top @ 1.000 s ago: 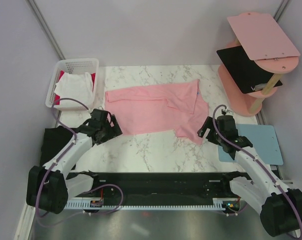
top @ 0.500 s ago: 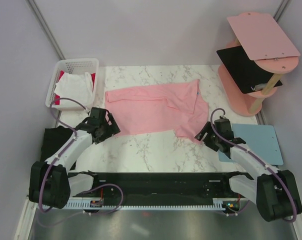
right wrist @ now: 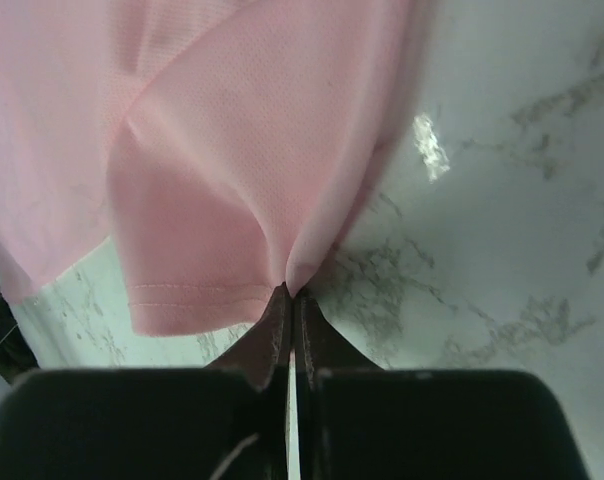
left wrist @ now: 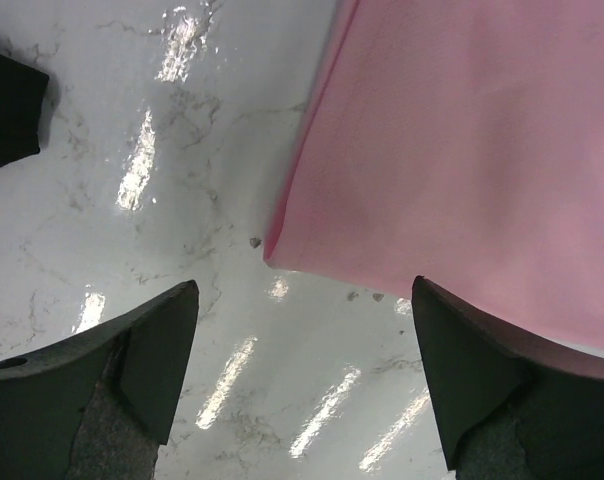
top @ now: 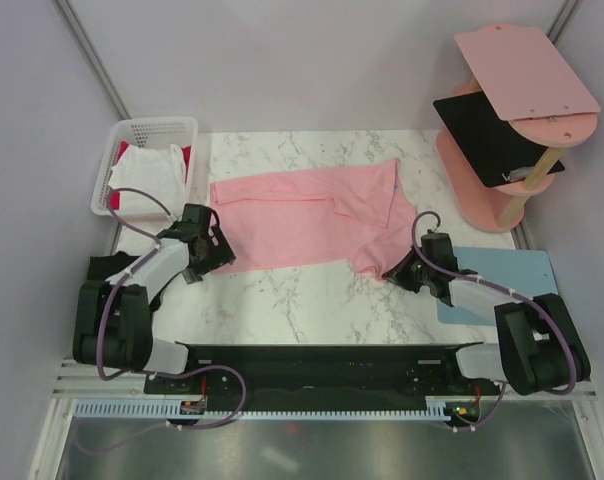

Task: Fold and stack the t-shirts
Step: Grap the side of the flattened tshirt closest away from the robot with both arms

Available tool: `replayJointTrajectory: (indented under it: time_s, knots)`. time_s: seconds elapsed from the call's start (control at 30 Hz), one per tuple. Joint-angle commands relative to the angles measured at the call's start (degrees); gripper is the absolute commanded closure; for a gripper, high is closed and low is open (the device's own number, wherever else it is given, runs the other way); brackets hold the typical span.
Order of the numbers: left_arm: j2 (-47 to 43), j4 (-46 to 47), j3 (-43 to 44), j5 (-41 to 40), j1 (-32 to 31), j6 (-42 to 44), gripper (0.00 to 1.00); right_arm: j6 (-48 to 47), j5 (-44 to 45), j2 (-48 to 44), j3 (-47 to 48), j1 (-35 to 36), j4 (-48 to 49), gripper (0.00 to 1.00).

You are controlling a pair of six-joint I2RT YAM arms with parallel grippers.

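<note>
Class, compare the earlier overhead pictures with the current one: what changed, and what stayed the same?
The right claw moved left to the pink shirt's near right corner and shut on it. The left claw, open, edged slightly forward beside the shirt's left edge. Shirt, basket, shelf and mat stayed put.

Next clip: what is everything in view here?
pink t-shirt: one, light pink, spread mid-table
white shirt: one, white, in the basket
red shirt: one, red, in the basket, mostly hidden
black cloth: one, black, table's left edge
black flat item: one, black, on the shelf's middle board
basket: one, white, far left
shelf: one, pink, far right
mat: one, light blue, near right
table: one, white marble
left arm: one, white and black, jaws open by the pink t-shirt's near left corner
right arm: one, white and black, jaws shut on the pink t-shirt's near right edge
</note>
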Motion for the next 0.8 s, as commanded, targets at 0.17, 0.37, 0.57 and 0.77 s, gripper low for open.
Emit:
replayJointTrajectory:
  time_s: [0.17, 0.37, 0.57, 0.77]
  knots:
    - [7.96, 0.88, 1.94, -2.86, 0.26, 1.54, 0.16, -2.60, 2.65, -8.63, 6.00, 0.40, -15.49, 1.00]
    - [7.79, 4.30, 2.29, -5.06, 0.26, 0.30, 0.17, -3.21, 1.50, -8.81, 6.44, 0.40, -15.94, 1.00]
    - [12.44, 4.66, 5.63, -4.89, 0.26, 1.53, 0.65, -3.39, 1.59, -9.95, 5.39, 0.32, -16.29, 1.00]
    - [11.41, 5.28, 4.32, -2.25, 0.17, 3.12, 0.98, -5.58, 2.73, -13.02, 6.79, 0.23, -19.36, 1.00]
